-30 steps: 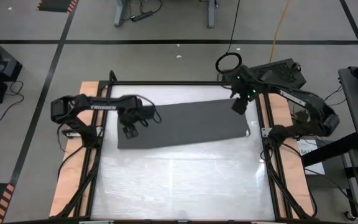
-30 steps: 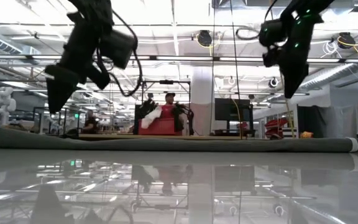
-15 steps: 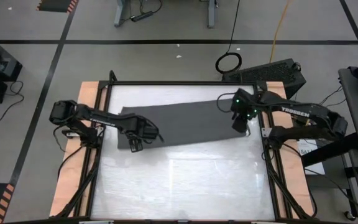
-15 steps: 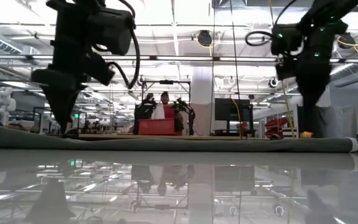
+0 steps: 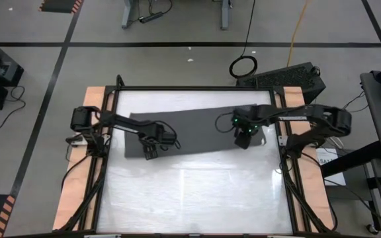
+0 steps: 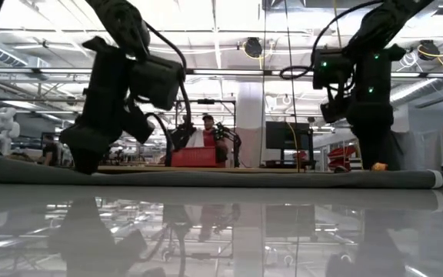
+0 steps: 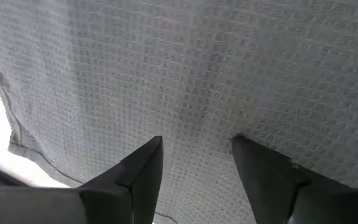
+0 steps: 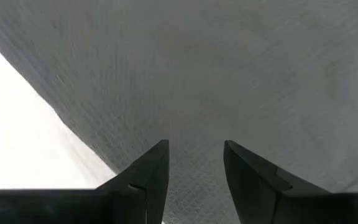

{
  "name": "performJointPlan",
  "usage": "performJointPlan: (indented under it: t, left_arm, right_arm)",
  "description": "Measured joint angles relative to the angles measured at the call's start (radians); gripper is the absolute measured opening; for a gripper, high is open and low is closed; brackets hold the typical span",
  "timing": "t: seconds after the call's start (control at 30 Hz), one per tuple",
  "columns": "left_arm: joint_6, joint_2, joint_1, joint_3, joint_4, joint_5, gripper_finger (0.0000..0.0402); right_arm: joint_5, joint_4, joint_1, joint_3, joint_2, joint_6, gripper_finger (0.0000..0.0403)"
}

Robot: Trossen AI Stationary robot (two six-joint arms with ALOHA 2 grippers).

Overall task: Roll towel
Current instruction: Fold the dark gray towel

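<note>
The dark grey towel lies spread flat on the far half of the white table, its long side running left to right. My left gripper stands open just over the towel's left end, near its near edge. My right gripper points straight down, open, over the towel's right part close to the near edge. In the low view the towel shows as a low dark band, and both grippers reach down to it. My left gripper has its open fingertips right at the towel's waffle surface; I cannot tell whether they touch it. My right gripper has its open fingertips just as close to the cloth; whether they touch it cannot be told either.
The bare white table top fills the near half. Black frame rails and wooden side boards border the table. A black case and a cable coil lie on the floor beyond the far right corner.
Both grippers have come down onto the towel. The left one has gone toward the table's right and near edges, to the towel's left end. The right one has swung from the far right corner toward the near edge and a little left. The towel has stayed flat.
</note>
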Motion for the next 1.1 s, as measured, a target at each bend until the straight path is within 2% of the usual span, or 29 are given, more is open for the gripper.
performJointPlan:
  t: [0.2, 0.33, 0.53, 0.73, 1.0, 1.1]
  left_arm:
    - [0.119, 0.028, -0.002, 0.001, -0.011, -0.028, 0.0205]
    - [0.204, 0.031, 0.004, 0.0, 0.002, -0.115, 0.0205]
    - [0.364, 0.033, 0.052, -0.002, 0.055, -0.236, 0.0205]
    - [0.503, 0.033, 0.137, -0.002, 0.198, -0.351, 0.0205]
    - [0.614, 0.033, 0.208, 0.01, 0.372, -0.46, 0.0205]
    - [0.56, 0.026, 0.2, 0.058, 0.346, -0.513, 0.0205]
  right_arm:
    - [-0.02, -0.021, 0.084, 0.0, 0.106, 0.055, 0.0143]
    - [-0.101, -0.052, 0.178, 0.0, 0.132, 0.123, 0.0143]
    - [-0.205, -0.035, 0.378, 0.0, 0.132, 0.255, 0.0143]
    - [-0.299, 0.189, 0.567, 0.0, 0.132, 0.424, 0.0144]
    - [-0.297, 0.619, 0.701, 0.004, 0.132, 0.516, 0.0144]
    - [-0.282, 0.527, 0.72, 0.055, 0.121, 0.481, 0.0144]
